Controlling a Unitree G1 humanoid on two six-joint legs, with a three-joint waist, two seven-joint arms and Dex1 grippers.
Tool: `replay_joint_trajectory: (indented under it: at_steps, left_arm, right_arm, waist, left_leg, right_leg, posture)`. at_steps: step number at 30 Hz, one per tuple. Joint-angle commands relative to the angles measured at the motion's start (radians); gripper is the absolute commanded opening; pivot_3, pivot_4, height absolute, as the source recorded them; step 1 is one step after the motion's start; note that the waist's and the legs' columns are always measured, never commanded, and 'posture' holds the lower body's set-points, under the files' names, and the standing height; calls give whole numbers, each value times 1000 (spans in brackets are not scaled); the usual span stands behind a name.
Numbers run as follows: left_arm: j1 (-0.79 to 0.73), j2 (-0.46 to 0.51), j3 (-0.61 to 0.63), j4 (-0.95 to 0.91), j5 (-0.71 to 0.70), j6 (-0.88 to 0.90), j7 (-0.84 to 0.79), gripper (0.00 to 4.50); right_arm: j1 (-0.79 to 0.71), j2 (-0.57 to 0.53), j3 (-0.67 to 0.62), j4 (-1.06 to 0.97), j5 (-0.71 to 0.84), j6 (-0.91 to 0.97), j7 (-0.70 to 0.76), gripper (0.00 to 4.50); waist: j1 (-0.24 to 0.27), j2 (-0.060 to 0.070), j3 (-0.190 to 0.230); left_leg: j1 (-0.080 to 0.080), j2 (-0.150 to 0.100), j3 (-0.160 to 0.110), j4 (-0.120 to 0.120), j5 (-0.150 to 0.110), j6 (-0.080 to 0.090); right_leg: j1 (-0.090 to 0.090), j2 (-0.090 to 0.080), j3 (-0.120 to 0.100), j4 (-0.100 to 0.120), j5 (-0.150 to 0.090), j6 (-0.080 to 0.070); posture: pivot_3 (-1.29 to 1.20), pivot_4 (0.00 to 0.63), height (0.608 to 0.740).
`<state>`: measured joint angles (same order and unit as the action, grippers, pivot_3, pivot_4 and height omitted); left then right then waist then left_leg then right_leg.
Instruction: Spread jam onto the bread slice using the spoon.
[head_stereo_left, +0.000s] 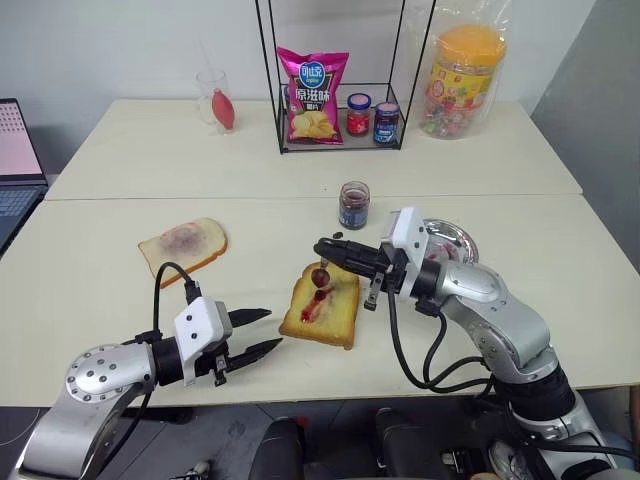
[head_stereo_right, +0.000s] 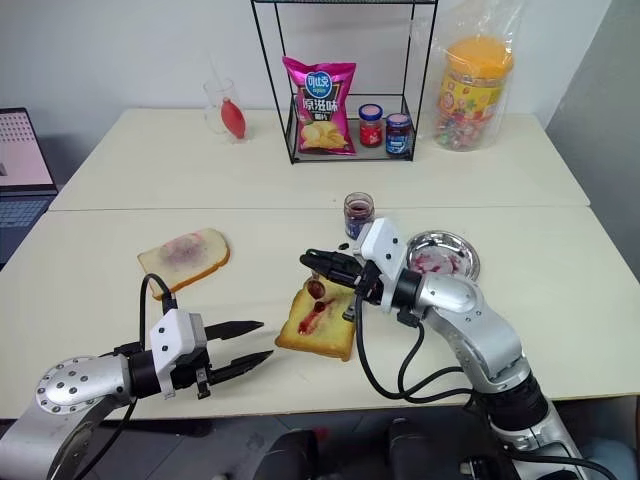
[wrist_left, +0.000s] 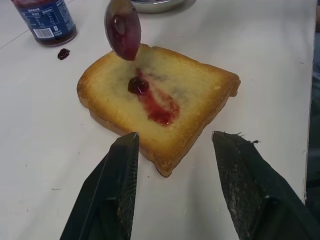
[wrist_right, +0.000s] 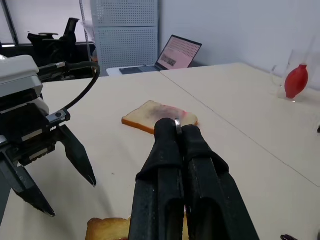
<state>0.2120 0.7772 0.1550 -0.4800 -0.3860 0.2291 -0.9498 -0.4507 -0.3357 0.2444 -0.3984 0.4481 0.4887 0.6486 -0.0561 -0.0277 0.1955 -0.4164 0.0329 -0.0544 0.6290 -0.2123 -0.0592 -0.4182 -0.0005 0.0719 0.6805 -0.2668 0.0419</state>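
Watching the right tool (head_stereo_left: 330, 247) clamped tight on the spoon (wrist_left: 122, 29) above the bread slice (head_stereo_left: 322, 308) mid-bench while the left tool (head_stereo_left: 262, 331) sits half-open and empty beside it, I'd bet that loose jam (wrist_left: 150, 97) blob drips off if it tilts.

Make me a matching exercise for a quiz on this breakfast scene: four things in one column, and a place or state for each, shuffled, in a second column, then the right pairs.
Things:
1. bread slice
2. spoon
3. jam jar
4. left end effector

Places or states:
A. stands lidless on the table, beyond the toast
B. open, empty, beside the toast
C. lies flat with a red streak of jam on top
D. held in the shut right end effector, its bowl hanging over the toast

Pairs: 1-C, 2-D, 3-A, 4-B
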Motion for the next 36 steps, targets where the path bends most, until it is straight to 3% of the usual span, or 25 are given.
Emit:
replay_joint_trajectory:
  at_steps: [1,7,16,23,36]
  left_arm:
    - [-10,-3,6,1,6,-25,2,2406]
    - [-19,-3,7,12,7,-26,4,2406]
    - [-34,-1,2,12,7,-19,5,2406]
    - [-30,-1,2,11,8,-21,3,2406]
    - [-30,-4,-6,12,11,-26,5,2406]
  right_arm:
    - [13,105,-162,13,240,215,-142,38]
    - [31,254,-314,101,444,406,-339,38]
    - [65,335,-366,203,457,421,-435,38]
    - [108,285,-356,255,388,385,-408,38]
    - [88,270,-490,226,538,534,-540,38]
  waist:
    - [0,0,0]
    - [0,-1,0]
    - [-1,-1,0]
    - [-1,-1,-1]
    - [-1,-1,-1]
  left_leg:
    - [0,0,0,0,0,0]
    - [1,0,0,0,0,0]
    - [0,0,0,0,0,0]
    - [1,0,0,0,0,0]
    - [1,0,0,0,0,0]
  right_leg:
    - [0,0,0,0,0,0]
    - [1,0,0,0,2,-3]
    - [1,0,0,0,1,-2]
    - [1,0,1,0,0,0]
    - [2,0,1,0,0,0]
  posture:
    - [0,150,740]
    - [0,150,740]
    - [0,150,740]
    - [0,150,740]
    - [0,150,740]
